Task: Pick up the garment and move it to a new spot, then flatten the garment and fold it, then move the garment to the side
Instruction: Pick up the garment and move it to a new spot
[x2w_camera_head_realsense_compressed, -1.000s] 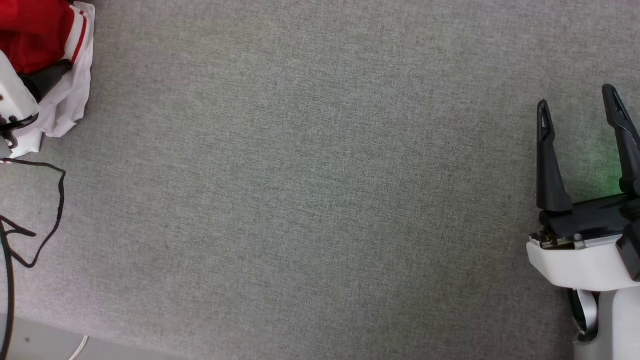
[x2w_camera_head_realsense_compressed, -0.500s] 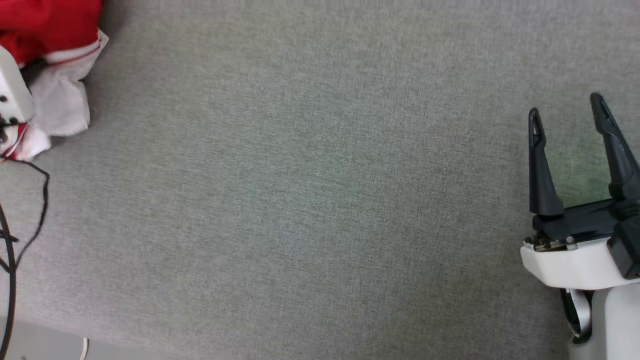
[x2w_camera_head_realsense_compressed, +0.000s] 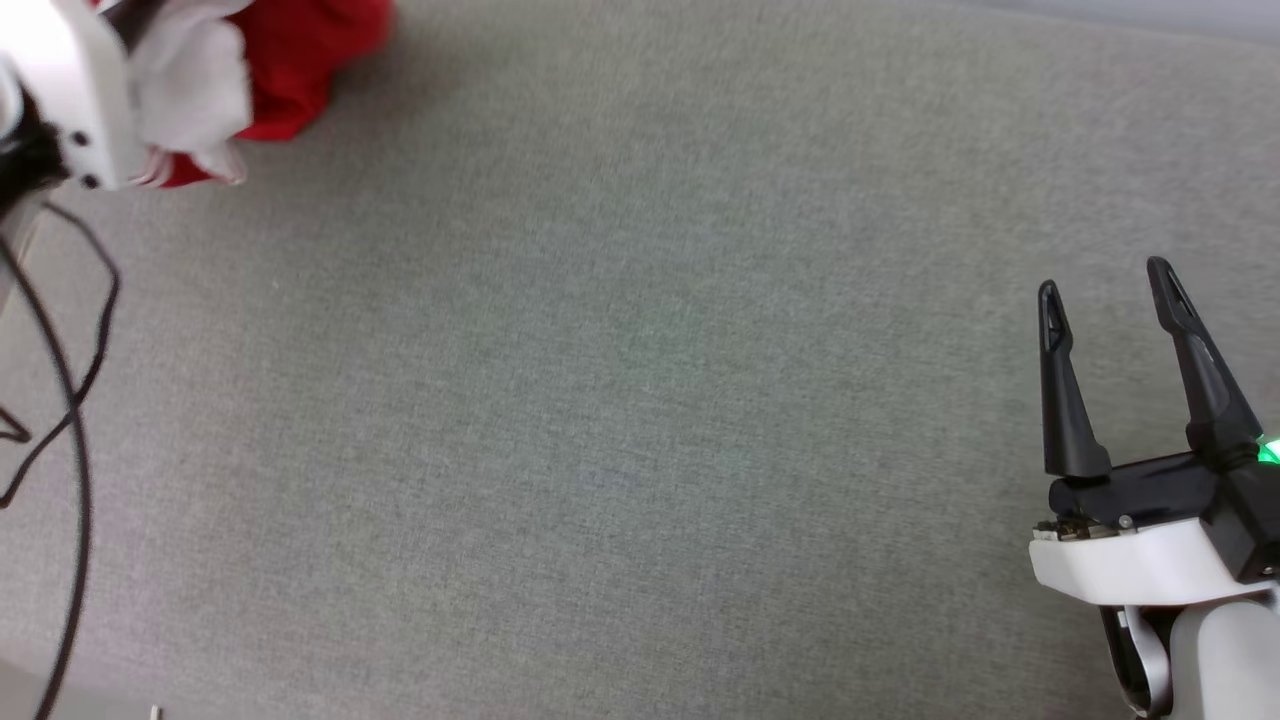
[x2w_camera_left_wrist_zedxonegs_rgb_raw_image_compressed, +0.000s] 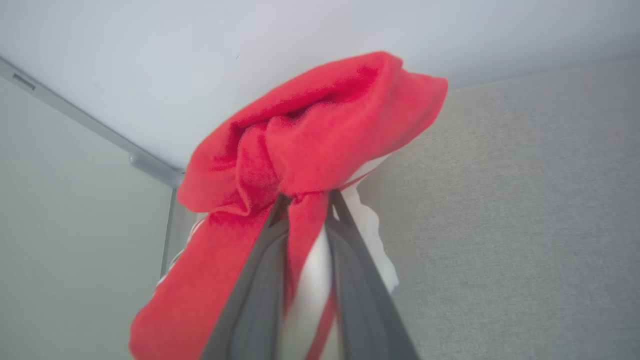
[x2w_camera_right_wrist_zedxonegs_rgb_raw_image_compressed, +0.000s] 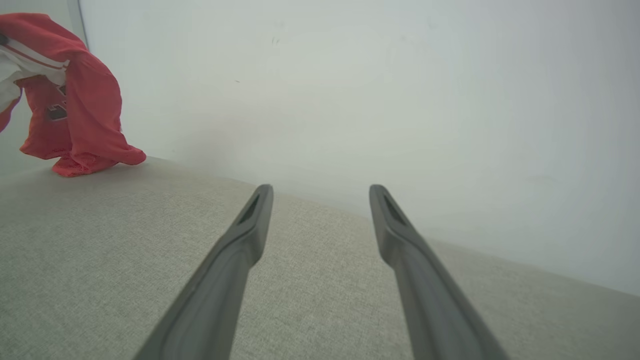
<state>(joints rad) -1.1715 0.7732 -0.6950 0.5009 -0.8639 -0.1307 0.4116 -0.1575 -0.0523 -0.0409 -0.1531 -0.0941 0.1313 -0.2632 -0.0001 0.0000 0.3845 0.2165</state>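
Grey surface (x2w_camera_head_realsense_compressed: 640, 400), one garment (x2w_camera_left_wrist_zedxonegs_rgb_raw_image_compressed: 320, 130), left tool (x2w_camera_left_wrist_zedxonegs_rgb_raw_image_compressed: 310, 196) gripping

Soft cloth garment (x2w_camera_left_wrist_zedxonegs_rgb_raw_image_compressed: 325, 125) (surface (x2w_camera_head_realsense_compressed: 640, 400) matt, woven)

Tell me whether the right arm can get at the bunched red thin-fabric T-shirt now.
Doubtful: the red T-shirt is pinched in the left jaws at the far side of the grey fabric surface from the right arm. Nothing stands between, though.

Your right gripper (x2w_camera_head_realsense_compressed: 1104, 278) has two long tapered black fingers (x2w_camera_head_realsense_compressed: 1065, 420) on a black base (x2w_camera_head_realsense_compressed: 1150, 485), a glossy white wrist shell (x2w_camera_head_realsense_compressed: 1130, 570) and a small green light (x2w_camera_head_realsense_compressed: 1270, 452). Your left wrist housing (x2w_camera_head_realsense_compressed: 70, 80) is white with dark screws (x2w_camera_head_realsense_compressed: 75, 140) and a black cable (x2w_camera_head_realsense_compressed: 80, 450).
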